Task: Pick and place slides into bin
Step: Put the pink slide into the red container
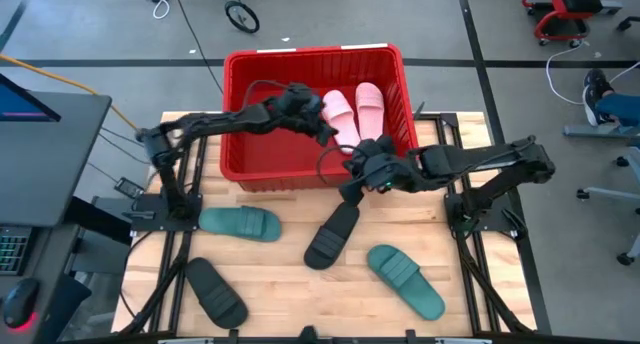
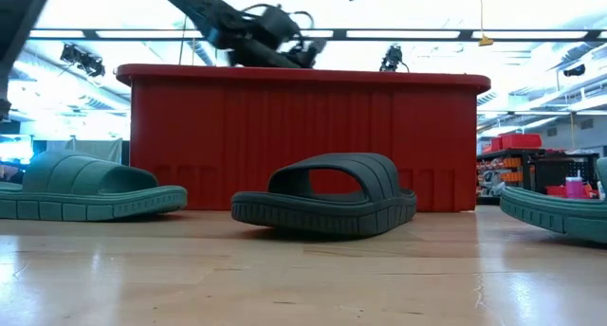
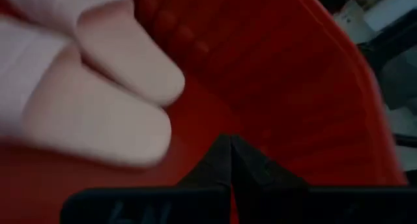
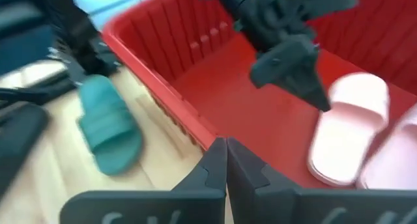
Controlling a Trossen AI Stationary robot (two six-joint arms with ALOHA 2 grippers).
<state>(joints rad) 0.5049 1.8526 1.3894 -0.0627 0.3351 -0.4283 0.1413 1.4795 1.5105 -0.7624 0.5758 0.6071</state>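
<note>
The red bin (image 1: 245, 154) stands at the table's far middle. Two pale pink slides (image 1: 355, 114) lie side by side on its floor, toward its right end. My left gripper (image 1: 326, 130) is shut and empty inside the bin, just above the pink slides (image 3: 98, 100). My right gripper (image 1: 351, 187) is shut and empty over the bin's near rim (image 4: 195, 129). A black slide (image 1: 332, 234) lies flat on the table just in front of it. Another black slide (image 1: 215, 290) lies near left. Green slides lie at the left (image 1: 240, 222) and near right (image 1: 405, 280).
The wooden table (image 1: 290, 284) has bare room between the slides. In the low view the black slide (image 2: 322, 198) lies before the bin wall (image 2: 303, 136), with green slides on either side (image 2: 85, 189) (image 2: 560, 212). Arm mounts stand at both table sides.
</note>
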